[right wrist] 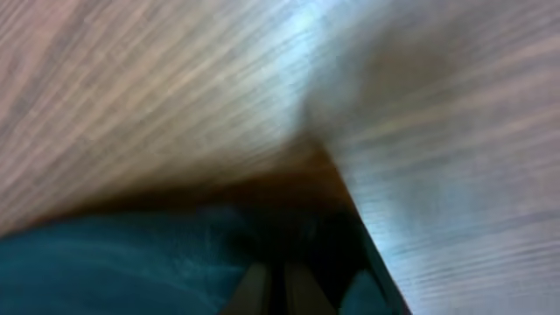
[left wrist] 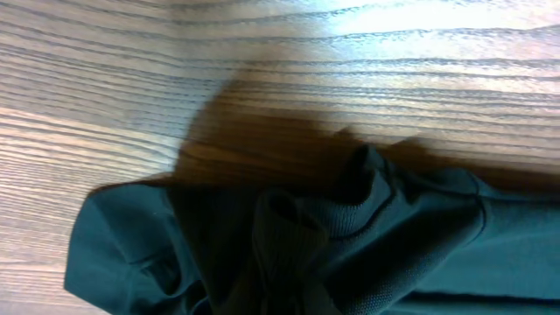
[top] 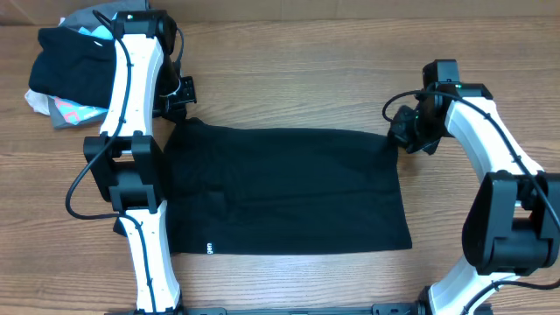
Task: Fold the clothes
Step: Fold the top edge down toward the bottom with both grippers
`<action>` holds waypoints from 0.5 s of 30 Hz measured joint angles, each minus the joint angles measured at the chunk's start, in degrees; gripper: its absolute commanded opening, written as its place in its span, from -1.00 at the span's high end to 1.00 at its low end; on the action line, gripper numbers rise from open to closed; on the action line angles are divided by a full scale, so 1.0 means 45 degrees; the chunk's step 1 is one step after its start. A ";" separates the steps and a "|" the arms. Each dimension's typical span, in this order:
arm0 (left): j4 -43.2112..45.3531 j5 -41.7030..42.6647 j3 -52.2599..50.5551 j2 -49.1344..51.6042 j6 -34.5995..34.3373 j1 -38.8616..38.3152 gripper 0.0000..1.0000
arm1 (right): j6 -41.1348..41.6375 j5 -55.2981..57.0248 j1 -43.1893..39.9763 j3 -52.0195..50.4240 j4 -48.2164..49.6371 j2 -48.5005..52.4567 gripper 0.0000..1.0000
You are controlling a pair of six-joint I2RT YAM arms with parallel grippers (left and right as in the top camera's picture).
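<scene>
heap of garments [top: 66, 74]: sitting in the far left corner of the table [top: 289, 79]. It's a jumble of black, grey and light blue with a bit of pink, well apart from the shirt being worked on.

left arm [top: 131, 105]: white and black, runs from the near edge up the left side and covers the shirt's left edge from overhead.

left gripper [top: 181, 94]: right at the shirt's far left corner, jaws together and pinching cloth. In the wrist view the fabric is bunched up in a ridge with a ribbed hem poking out, and bare wood lies behind it.

T-shirt [top: 289, 188]: plain black, in the middle of the table with its far edge held up by both grippers, as a wide rectangle between the two arms. The near edge is straight and the far edge is a little wavy.

logo [top: 208, 248]: tiny white mark near the shirt's near left corner.

right gripper [top: 404, 133]: at the shirt's far right corner, jaws closed on the edge. The wrist view is pretty blurry, but the fingers [right wrist: 254, 293] sit tight together with dark cloth around them.

right arm [top: 490, 149]: curves in from the near right side, off the shirt.
</scene>
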 measured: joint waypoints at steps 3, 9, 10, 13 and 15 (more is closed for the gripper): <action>0.0024 0.0233 -0.0287 -0.0044 0.0005 0.0000 0.92 | 0.0092 -0.0029 -0.0160 0.0272 -0.1010 0.0000 0.92; 0.0058 0.0155 -0.2535 -0.0797 0.0005 0.0005 0.91 | 0.0141 -0.0189 -0.0845 0.0816 -0.2011 -0.0039 0.92; 0.0029 0.0160 -0.2880 -0.1039 0.0010 0.0015 0.92 | 0.0141 -0.0277 -0.0913 0.0816 -0.2108 -0.0083 0.92; 0.0005 0.0204 -0.3604 -0.2006 0.0063 0.0015 0.92 | 0.0151 -0.0563 -0.0967 0.0816 -0.2482 -0.0209 0.92; -0.0010 0.0233 -0.3852 -0.2676 0.0068 0.0015 0.91 | 0.0141 -0.0763 -0.0952 0.0831 -0.2798 -0.0301 0.92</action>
